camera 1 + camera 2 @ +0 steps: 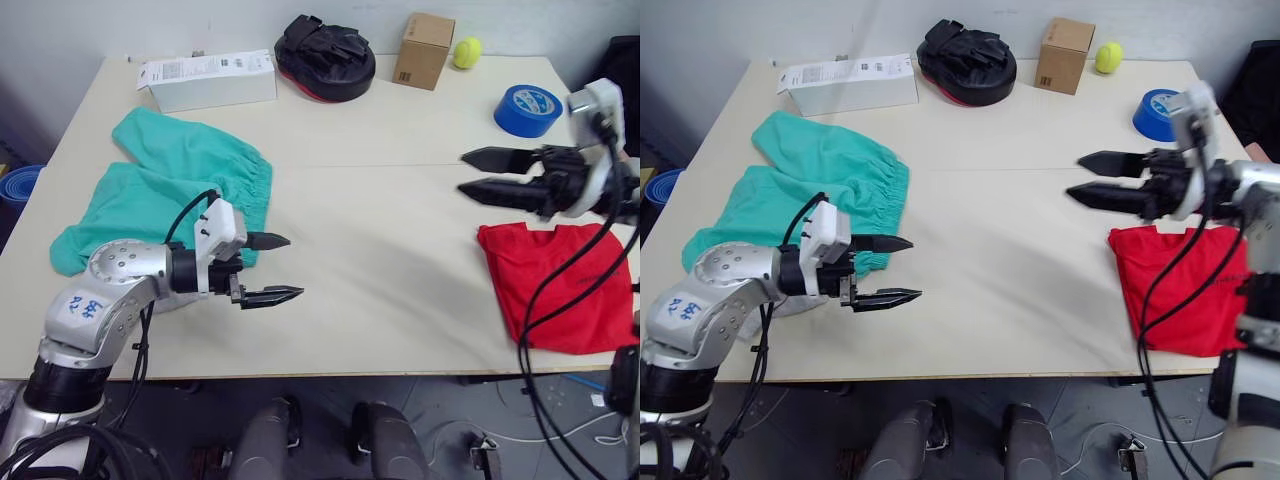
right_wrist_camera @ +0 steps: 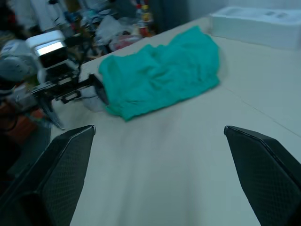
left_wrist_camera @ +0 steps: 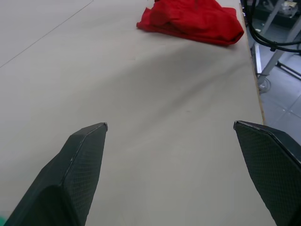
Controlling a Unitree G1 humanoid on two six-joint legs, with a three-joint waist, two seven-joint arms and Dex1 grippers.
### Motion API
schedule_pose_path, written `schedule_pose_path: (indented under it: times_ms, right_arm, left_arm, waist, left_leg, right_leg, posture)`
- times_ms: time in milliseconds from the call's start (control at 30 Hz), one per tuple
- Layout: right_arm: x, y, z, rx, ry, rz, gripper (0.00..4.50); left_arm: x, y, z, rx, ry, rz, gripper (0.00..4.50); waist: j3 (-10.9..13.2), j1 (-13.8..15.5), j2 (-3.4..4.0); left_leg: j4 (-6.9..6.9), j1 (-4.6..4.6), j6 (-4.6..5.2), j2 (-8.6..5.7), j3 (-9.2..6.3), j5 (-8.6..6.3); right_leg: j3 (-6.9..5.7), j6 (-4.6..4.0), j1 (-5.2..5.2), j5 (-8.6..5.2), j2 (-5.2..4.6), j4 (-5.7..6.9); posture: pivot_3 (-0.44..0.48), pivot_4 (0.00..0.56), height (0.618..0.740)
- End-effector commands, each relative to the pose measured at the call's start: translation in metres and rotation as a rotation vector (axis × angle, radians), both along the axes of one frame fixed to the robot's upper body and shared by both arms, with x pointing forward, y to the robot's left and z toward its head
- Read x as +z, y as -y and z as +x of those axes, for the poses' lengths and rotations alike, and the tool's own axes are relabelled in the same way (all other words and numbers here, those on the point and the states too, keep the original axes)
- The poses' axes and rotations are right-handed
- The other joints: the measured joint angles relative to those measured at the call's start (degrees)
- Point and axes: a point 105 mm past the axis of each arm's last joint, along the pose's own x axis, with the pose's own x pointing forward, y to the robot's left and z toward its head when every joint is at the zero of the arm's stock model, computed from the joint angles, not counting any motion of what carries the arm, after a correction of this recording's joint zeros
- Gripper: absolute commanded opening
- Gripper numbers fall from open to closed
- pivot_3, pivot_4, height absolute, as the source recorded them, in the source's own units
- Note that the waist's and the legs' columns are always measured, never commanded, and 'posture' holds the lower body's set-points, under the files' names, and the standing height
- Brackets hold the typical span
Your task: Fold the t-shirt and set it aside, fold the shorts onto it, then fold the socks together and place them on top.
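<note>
The red t-shirt lies folded near the table's right front edge. My right gripper hovers open just above and left of it, holding nothing. On the left half of the table the teal shorts lie spread and rumpled. My left gripper is open over bare tabletop, just right of the shorts' front part. In the right wrist view the shorts and the left gripper show. The t-shirt shows in the left wrist view. The socks are mostly hidden by my left arm.
Along the table's far edge stand a white box, a black padded mitt, a small cardboard box, a tennis ball and a blue tape roll. The table middle is bare.
</note>
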Motion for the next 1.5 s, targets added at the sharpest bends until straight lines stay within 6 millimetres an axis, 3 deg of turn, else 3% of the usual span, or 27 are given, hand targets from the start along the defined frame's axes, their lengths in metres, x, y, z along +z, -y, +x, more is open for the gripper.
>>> schedule_pose_path:
  times_ms: [33, 133, 200, 400, 533, 733, 1033, 1500]
  right_arm:
    - [-0.022, -0.029, -0.017, 0.083, 0.181, -0.110, 4.46]
    - [-0.054, -0.045, -0.025, 0.144, 0.250, -0.163, 4.46]
    - [-0.064, -0.050, -0.026, 0.169, 0.277, -0.178, 4.46]
    - [-0.070, -0.057, -0.021, 0.181, 0.305, -0.176, 4.46]
    - [-0.069, -0.063, -0.018, 0.174, 0.310, -0.163, 4.46]
    - [-0.077, -0.065, -0.019, 0.162, 0.307, -0.174, 4.46]
    - [-0.081, -0.064, -0.026, 0.057, 0.301, -0.149, 4.46]
    - [-0.077, -0.065, -0.025, 0.049, 0.318, -0.153, 4.46]
  left_arm:
    - [0.007, -0.009, -0.011, 0.067, 0.045, -0.004, 4.50]
    - [0.003, -0.027, -0.020, 0.187, 0.029, -0.007, 4.50]
    - [-0.001, -0.041, -0.027, 0.272, 0.020, 0.002, 4.50]
    - [-0.014, -0.082, -0.041, 0.514, 0.047, 0.116, 4.50]
    - [-0.016, -0.105, -0.038, 0.606, 0.141, 0.235, 4.50]
    - [-0.020, -0.100, -0.012, 0.468, 0.229, 0.380, 4.50]
    - [-0.031, -0.101, 0.047, 0.395, 0.248, 0.485, 4.50]
    - [-0.041, -0.094, 0.051, 0.301, 0.203, 0.501, 4.50]
  waist:
    - [0.0, 0.0, -0.09]
    - [-0.1, -0.3, -0.19]
    - [-0.1, -0.6, -0.19]
    - [-0.1, -0.5, -0.20]
    - [-0.1, -0.1, -0.21]
    - [-0.1, -0.1, -0.21]
    - [-0.1, -0.5, -0.21]
    - [-0.1, -0.7, -0.23]
  left_leg:
    - [0.02, 0.00, 0.04, -0.05, 0.00, -0.01]
    - [0.00, 0.01, 0.05, -0.06, 0.05, -0.04]
    - [0.00, 0.02, 0.04, -0.06, 0.10, -0.04]
    - [-0.03, 0.16, -0.31, -0.01, 0.09, -0.11]
    - [-0.07, 0.15, -0.33, -0.01, 0.07, -0.12]
    - [-0.27, 0.10, -0.37, -0.03, 0.10, -0.14]
    - [-0.47, 0.05, -0.25, 0.07, 0.25, -0.08]
    - [-0.17, 0.10, -0.29, 0.08, 0.36, -0.11]
  right_leg:
    - [0.01, 0.03, 0.00, 0.02, -0.06, -0.04]
    - [0.07, 0.12, 0.02, 0.06, -0.05, -0.18]
    - [0.12, 0.13, -0.02, 0.07, -0.04, -0.13]
    - [0.17, 0.07, -0.03, 0.06, -0.04, 0.01]
    - [0.14, 0.03, -0.08, 0.05, -0.06, -0.01]
    - [0.15, -0.07, -0.11, 0.11, -0.10, -0.38]
    - [-0.03, -0.06, -0.26, 0.14, 0.15, -0.34]
    - [0.16, -0.05, -0.29, 0.14, 0.01, 0.03]
  posture:
    - [0.000, 0.150, 0.740]
    - [0.000, 0.150, 0.740]
    - [0.000, 0.150, 0.740]
    - [0.000, 0.150, 0.740]
    - [0.000, 0.150, 0.740]
    - [0.000, 0.150, 0.740]
    - [0.000, 0.150, 0.740]
    - [0.000, 0.150, 0.740]
